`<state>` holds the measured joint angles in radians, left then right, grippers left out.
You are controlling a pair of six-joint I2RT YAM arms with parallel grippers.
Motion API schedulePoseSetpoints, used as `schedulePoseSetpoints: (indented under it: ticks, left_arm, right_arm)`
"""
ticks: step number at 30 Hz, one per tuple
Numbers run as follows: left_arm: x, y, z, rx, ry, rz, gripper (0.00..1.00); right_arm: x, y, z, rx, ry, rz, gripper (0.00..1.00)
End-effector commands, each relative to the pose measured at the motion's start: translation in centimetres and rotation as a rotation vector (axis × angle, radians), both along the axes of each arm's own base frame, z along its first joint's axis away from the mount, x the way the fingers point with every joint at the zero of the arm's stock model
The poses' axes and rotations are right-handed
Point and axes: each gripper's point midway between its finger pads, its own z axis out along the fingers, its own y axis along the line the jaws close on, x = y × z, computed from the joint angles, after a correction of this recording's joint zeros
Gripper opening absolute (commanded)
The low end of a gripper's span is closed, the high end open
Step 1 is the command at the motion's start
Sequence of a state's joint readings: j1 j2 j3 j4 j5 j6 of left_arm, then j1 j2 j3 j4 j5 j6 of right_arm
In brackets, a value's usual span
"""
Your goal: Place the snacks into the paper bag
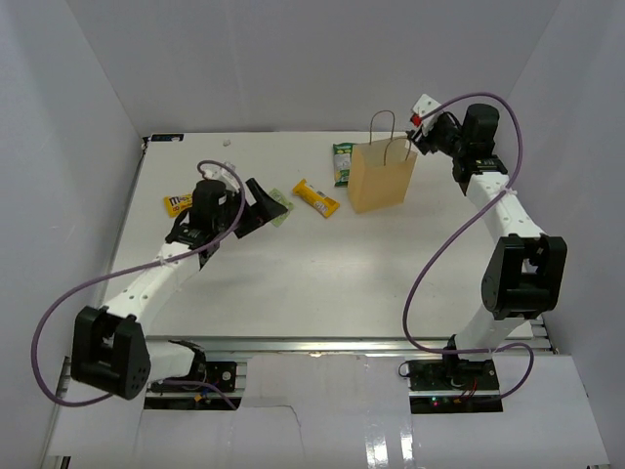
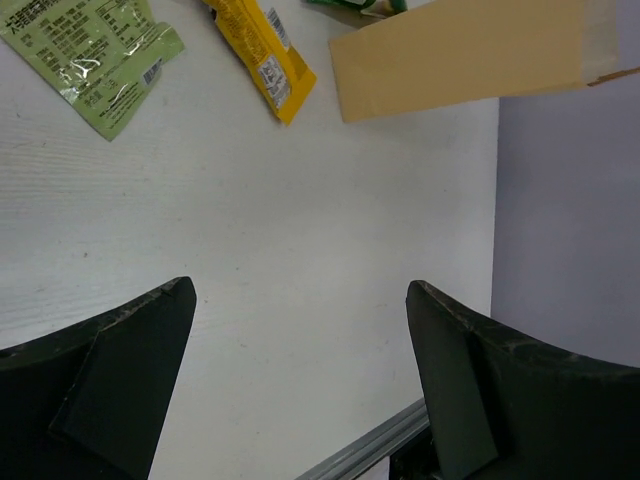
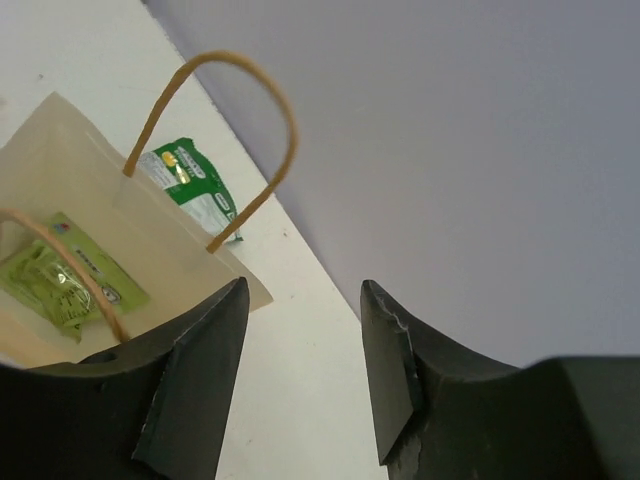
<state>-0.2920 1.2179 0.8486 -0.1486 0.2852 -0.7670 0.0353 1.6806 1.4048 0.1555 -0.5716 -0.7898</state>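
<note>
The tan paper bag [image 1: 383, 176] stands upright at the back right. It also shows in the left wrist view [image 2: 470, 55] and the right wrist view [image 3: 90, 200]. A pale-green square [image 3: 60, 275] lies inside it. A green pouch [image 1: 342, 163] lies flat behind the bag. A yellow-orange bar [image 1: 315, 198] lies left of the bag. Another pale-green square [image 1: 278, 206] lies by my left gripper [image 1: 264, 207], which is open and empty well above the table. A yellow packet [image 1: 178, 203] lies behind the left arm. My right gripper [image 1: 427, 135] is open and empty, beside the bag's top right edge.
The enclosure's white walls stand close on the left, back and right. The table's metal front rail [image 2: 370, 450] shows under the left gripper. The bag's looped handles [image 3: 240, 130] stand up just in front of the right gripper's fingers [image 3: 200, 370].
</note>
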Motion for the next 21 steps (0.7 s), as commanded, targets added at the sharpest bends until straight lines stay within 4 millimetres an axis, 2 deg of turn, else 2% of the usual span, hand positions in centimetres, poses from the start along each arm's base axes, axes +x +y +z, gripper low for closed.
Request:
schedulePoseSetpoints:
  ticks: [1,2,3,5,6,8,9,11,12,13,14,15,18,19,21]
  left_arm:
    - [3.3,0.1,0.5,0.030,0.043,0.156,0.96]
    - [3.9,0.3,-0.1,0.047,0.078,0.196,0.94]
    - [4.2,0.7,-2.8,0.090,0.178,0.236,0.91]
    - [5.5,1.9,-4.4,0.167,0.216,0.326,0.88]
    - [6.4,2.1,-6.0,0.202,0.281,0.361,0.87]
    - [7.1,2.7,-7.8,0.256,0.349,0.416,0.87]
    - [8.7,2.2,-8.7,0.265,0.370,0.424,0.87]
    - [10.0,1.4,-9.5,0.261,0.388,0.408,0.87]
    - [11.3,0.8,-8.8,0.247,0.370,0.407,0.87]
    - [11.9,0.5,-10.4,0.260,0.397,0.402,0.87]
    - [12.5,0.3,-10.6,0.262,0.396,0.396,0.87]
    - [13.6,-0.1,-11.0,0.269,0.389,0.390,0.87]
    - [14.9,-0.3,-11.2,0.285,0.374,0.387,0.87]
    - [14.9,-0.3,-12.0,0.299,0.389,0.387,0.87]
    - [15.5,-0.2,-12.2,0.310,0.388,0.396,0.86]
  right_arm:
    - [-0.7,-3.5,8.3,0.163,-0.007,-0.126,0.59]
    - [-1.0,-4.1,8.4,0.190,0.037,-0.135,0.61]
    - [-1.3,-5.8,7.7,0.218,0.105,-0.161,0.63]
    - [-2.9,-6.0,6.2,0.260,0.230,-0.124,0.68]
    - [-4.2,-6.8,3.9,0.273,0.343,-0.144,0.70]
    - [-6.4,-6.6,1.0,0.272,0.455,-0.111,0.73]
    - [-8.8,-6.4,-2.2,0.286,0.573,-0.110,0.74]
    - [-11.6,-5.7,-5.2,0.276,0.650,-0.062,0.78]
    - [-14.3,-4.9,-7.9,0.286,0.744,-0.043,0.81]
    - [-15.6,-4.3,-8.8,0.293,0.773,-0.007,0.84]
    - [-16.6,-4.0,-9.7,0.293,0.797,0.006,0.89]
    - [-18.2,-3.5,-11.0,0.308,0.838,0.015,0.89]
    - [-20.6,-2.3,-12.2,0.351,0.887,0.059,0.92]
    - [-20.9,-2.2,-12.4,0.359,0.897,0.065,0.93]
    - [-21.4,-2.0,-12.7,0.377,0.915,0.067,0.93]
